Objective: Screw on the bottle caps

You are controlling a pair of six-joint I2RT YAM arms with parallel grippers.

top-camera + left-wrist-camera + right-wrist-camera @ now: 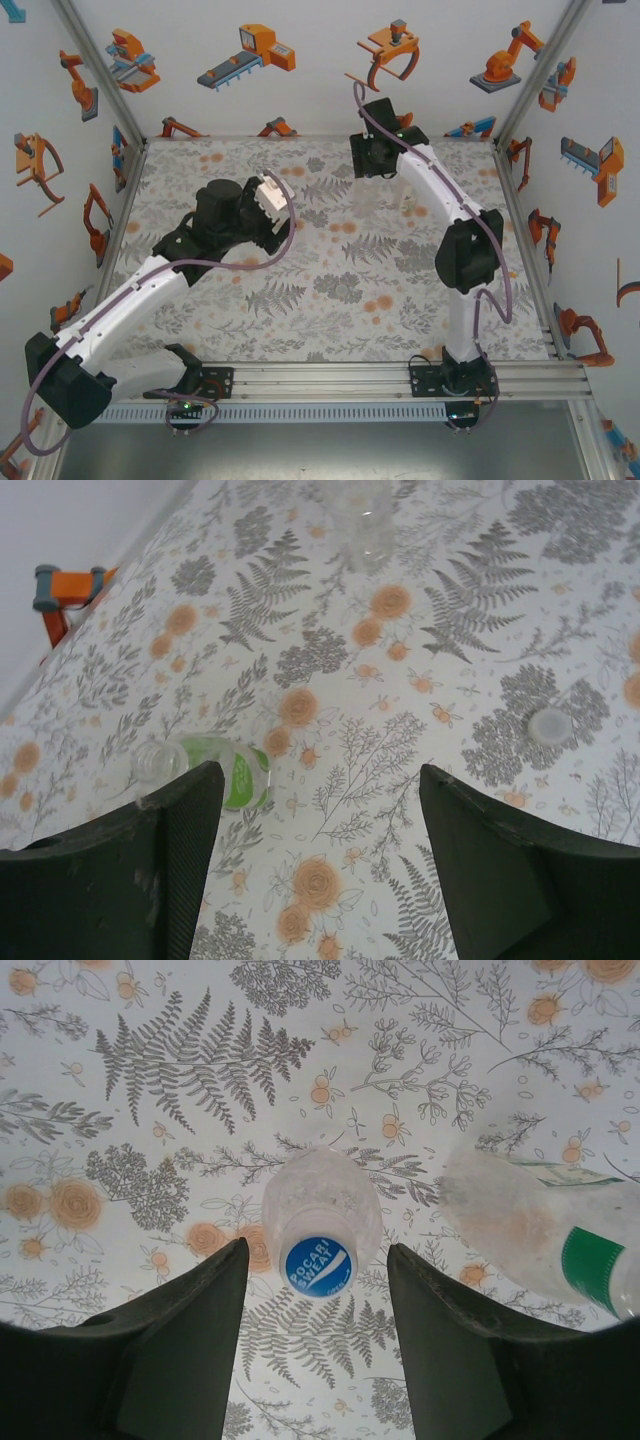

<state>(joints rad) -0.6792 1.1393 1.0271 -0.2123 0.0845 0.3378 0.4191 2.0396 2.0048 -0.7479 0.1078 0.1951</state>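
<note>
In the right wrist view a clear bottle (322, 1195) stands upright with a blue cap (317, 1265) on its mouth. My right gripper (316, 1250) is open above it, one finger on each side of the cap and not touching it. To its right is a taller clear bottle (505, 1222) with a green band (590, 1263). In the left wrist view a bottle with green on it (225, 768) stands upright with its mouth (160, 761) uncapped, partly behind the left finger. My left gripper (320, 775) is open over bare cloth. A pale cap (551, 725) lies to the right.
The table is covered by a fern-and-flower cloth (330, 290). White walls with robot stickers close it in on three sides (310, 60). Another clear bottle (362, 525) shows at the far edge of the left wrist view. The right arm (465, 250) stretches to the back.
</note>
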